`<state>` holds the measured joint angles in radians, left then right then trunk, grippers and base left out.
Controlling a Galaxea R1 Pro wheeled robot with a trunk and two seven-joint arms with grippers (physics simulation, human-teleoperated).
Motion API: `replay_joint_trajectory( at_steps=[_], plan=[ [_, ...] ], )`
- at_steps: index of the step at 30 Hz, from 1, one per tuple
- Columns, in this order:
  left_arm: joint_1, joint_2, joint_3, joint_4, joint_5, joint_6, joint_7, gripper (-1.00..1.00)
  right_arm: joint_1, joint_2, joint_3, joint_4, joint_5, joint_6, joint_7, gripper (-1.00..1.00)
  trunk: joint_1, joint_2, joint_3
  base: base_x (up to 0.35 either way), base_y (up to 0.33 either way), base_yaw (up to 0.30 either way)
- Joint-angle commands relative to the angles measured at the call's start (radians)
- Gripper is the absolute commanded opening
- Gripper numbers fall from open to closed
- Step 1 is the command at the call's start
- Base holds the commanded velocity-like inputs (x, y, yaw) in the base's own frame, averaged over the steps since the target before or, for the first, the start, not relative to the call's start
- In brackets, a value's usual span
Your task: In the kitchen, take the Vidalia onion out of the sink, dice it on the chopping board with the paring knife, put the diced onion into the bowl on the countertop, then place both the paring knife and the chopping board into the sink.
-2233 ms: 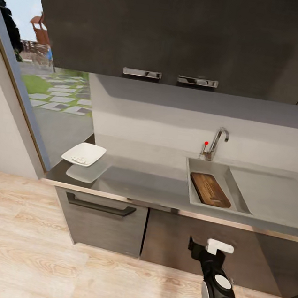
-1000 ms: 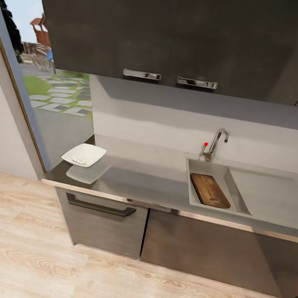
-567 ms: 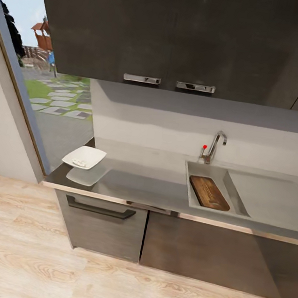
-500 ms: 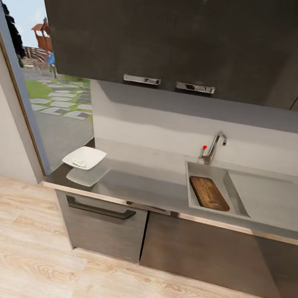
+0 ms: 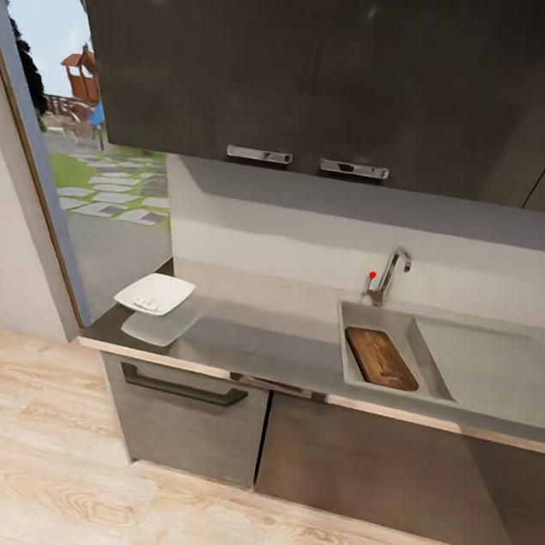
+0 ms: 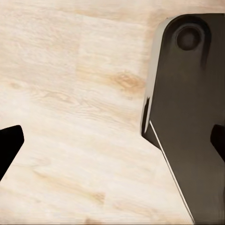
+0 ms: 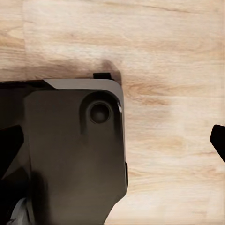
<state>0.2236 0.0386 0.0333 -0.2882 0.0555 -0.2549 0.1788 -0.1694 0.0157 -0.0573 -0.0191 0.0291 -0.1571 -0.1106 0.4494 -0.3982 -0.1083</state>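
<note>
Kitchen worktop [image 5: 280,343]: board [image 5: 381,358] in sink [image 5: 361,320], white bits in bowl [image 5: 155,293] left of sink. My grippers [image 6: 112,140] wide, empty. Knife unseen.

The long smooth grey countertop [image 5: 280,343] runs across the lower cabinets [image 5: 284,439], with the dark glossy wall cabinets [image 5: 336,65] above it and the pale wood floor [image 5: 40,448] in front. The shallow white squarish bowl [image 5: 155,293] sits on the countertop's left end beside the window, well apart from the rectangular grey metal sink [image 5: 386,358] set into the right part. The dark brown wooden chopping board [image 5: 381,358] lies in the sink, and the angular chrome tap [image 5: 389,274] stands behind the basin.
</note>
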Motion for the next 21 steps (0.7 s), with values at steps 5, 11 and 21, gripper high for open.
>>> replay_joint_trajectory(
  at_steps=[5, 11, 21],
  plan=[
    [0.000, -0.005, 0.000, 0.034, 0.007, -0.003, -0.001, 1.00, 0.000, -0.004, -0.006, 0.001, 0.002, -0.002, -0.004, 1.00, 0.001, -0.002, 0.006, 0.000, 0.000, -0.013],
    [0.000, -0.006, -0.001, 0.092, 0.005, -0.013, -0.007, 1.00, 0.001, -0.002, -0.006, 0.000, 0.002, -0.002, -0.004, 1.00, 0.001, -0.002, 0.016, 0.000, 0.000, -0.050],
    [0.000, -0.005, -0.003, 0.174, 0.007, -0.014, -0.009, 1.00, 0.001, 0.000, -0.007, -0.004, 0.000, -0.009, -0.004, 1.00, 0.001, -0.002, 0.031, 0.000, 0.000, -0.055]
  ],
)
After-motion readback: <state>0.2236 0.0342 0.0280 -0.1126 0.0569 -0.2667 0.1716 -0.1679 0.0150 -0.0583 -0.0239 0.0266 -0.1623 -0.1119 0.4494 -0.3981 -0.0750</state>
